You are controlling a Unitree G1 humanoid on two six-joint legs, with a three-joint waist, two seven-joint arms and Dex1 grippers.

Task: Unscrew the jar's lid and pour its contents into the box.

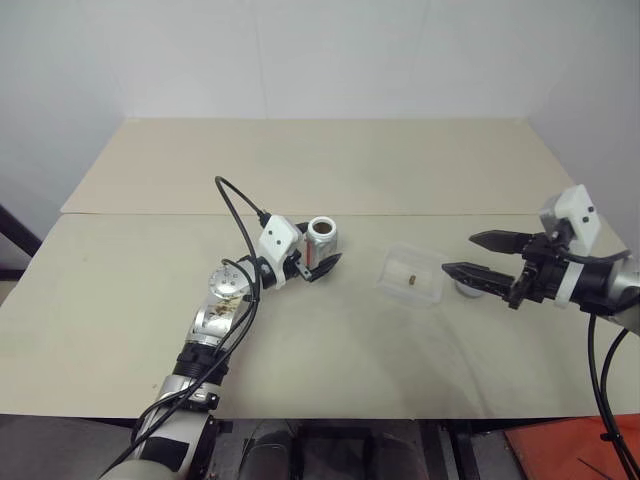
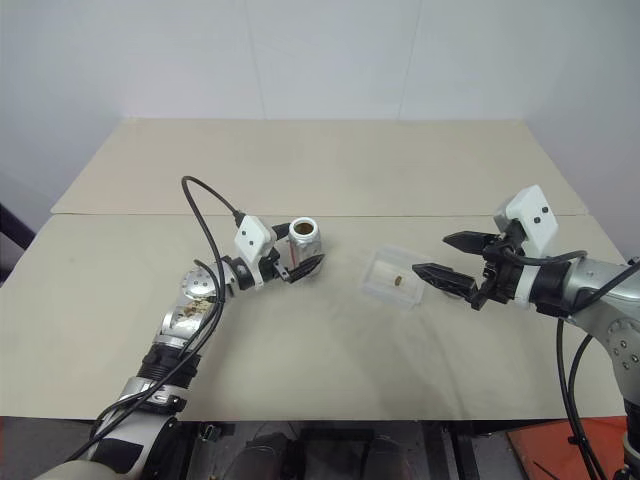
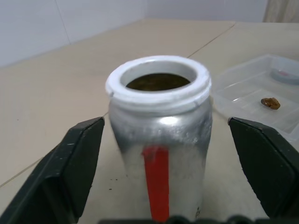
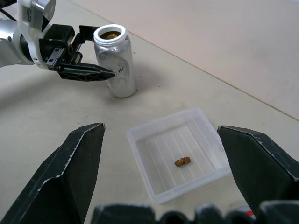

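Silver jar (image 3: 159, 140): one, uncapped; one box (image 4: 154, 144); one brown bit (image 4: 182, 162); left gripper (image 3: 159, 154), right gripper (image 4: 159, 154) spread.

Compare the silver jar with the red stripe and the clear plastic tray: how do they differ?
The silver jar with the red stripe is tall, opaque and cylindrical; the clear plastic tray is shallow, see-through and rectangular. The jar stands between the open left gripper's fingers; the tray lies apart from both grippers. The tray holds a small brown bit. Both rest open-topped on the table.

Both arms are clad in silver metal, wrapped by black cables — each end effector (image 1: 322, 262) (image 2: 452, 260) is fitted with black tapered fingers and a white wrist housing.
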